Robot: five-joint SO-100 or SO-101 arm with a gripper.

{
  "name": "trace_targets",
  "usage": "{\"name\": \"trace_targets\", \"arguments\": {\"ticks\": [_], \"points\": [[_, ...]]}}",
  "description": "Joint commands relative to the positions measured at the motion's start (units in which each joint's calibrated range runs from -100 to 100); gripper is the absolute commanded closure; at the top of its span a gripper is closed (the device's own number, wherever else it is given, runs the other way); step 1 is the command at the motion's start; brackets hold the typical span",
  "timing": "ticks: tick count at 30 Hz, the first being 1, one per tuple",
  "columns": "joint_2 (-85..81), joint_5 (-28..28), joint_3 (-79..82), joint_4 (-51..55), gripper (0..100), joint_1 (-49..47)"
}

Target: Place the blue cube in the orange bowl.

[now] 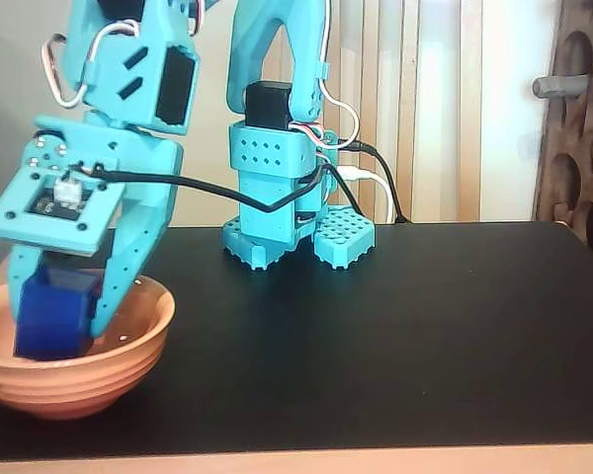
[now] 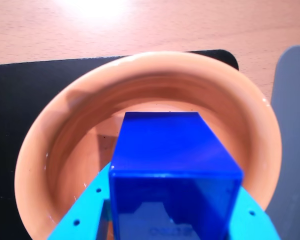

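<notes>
The blue cube (image 1: 54, 312) is held between my turquoise gripper's fingers (image 1: 59, 331), inside the rim of the orange bowl (image 1: 119, 367) at the fixed view's lower left. I cannot tell whether the cube touches the bowl's floor. In the wrist view the cube (image 2: 170, 150) fills the lower middle, with a finger (image 2: 85, 210) on each side, and the orange bowl (image 2: 70, 145) lies directly below and around it. The gripper (image 2: 172, 220) is shut on the cube.
The bowl stands on a black mat (image 1: 395, 336) near its front left corner; the mat lies on a wooden table (image 2: 190, 30). The arm's turquoise base (image 1: 296, 237) stands at the mat's back middle, with cables. A grey surface (image 2: 292, 140) shows at the wrist view's right.
</notes>
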Motion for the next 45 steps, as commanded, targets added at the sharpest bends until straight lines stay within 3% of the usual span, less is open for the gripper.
{"name": "trace_targets", "arguments": {"ticks": [1,45], "points": [[-0.25,0.24,-3.04,-1.89,86,0.82],[-1.02,-0.70,-2.95,-1.10,71,0.32]]}}
